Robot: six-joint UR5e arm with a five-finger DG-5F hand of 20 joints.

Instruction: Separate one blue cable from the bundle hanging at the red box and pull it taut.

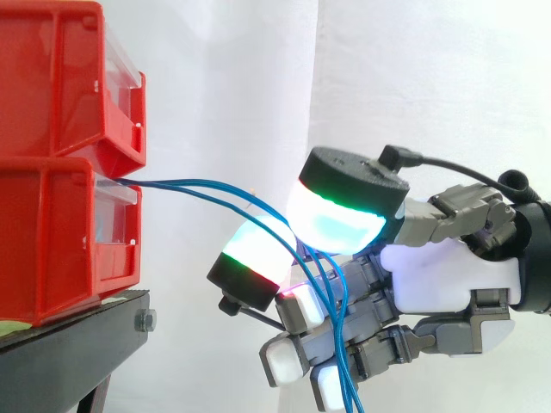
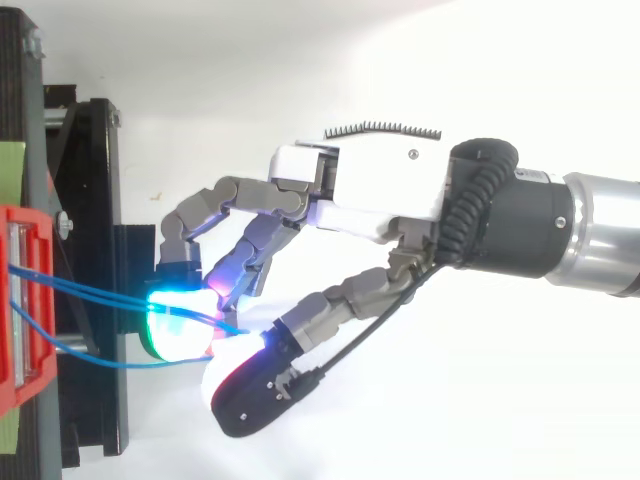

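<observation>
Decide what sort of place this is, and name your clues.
Probably a robot test bench: stacked red plastic bins on a black stand before a white curtain, and a multi-fingered robot hand pinching thin blue cables.

A brightly lit white curtain (image 1: 387,77) hangs behind a black stand (image 1: 60,353) at left.

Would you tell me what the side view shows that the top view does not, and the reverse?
Side view: upper red bin stacked on lower red bin, blue cables dropping down past the fingers. Top view: the cables fanned apart at the bin, the silver arm behind the hand. Both: cables running from the bin into curled fingers.
</observation>
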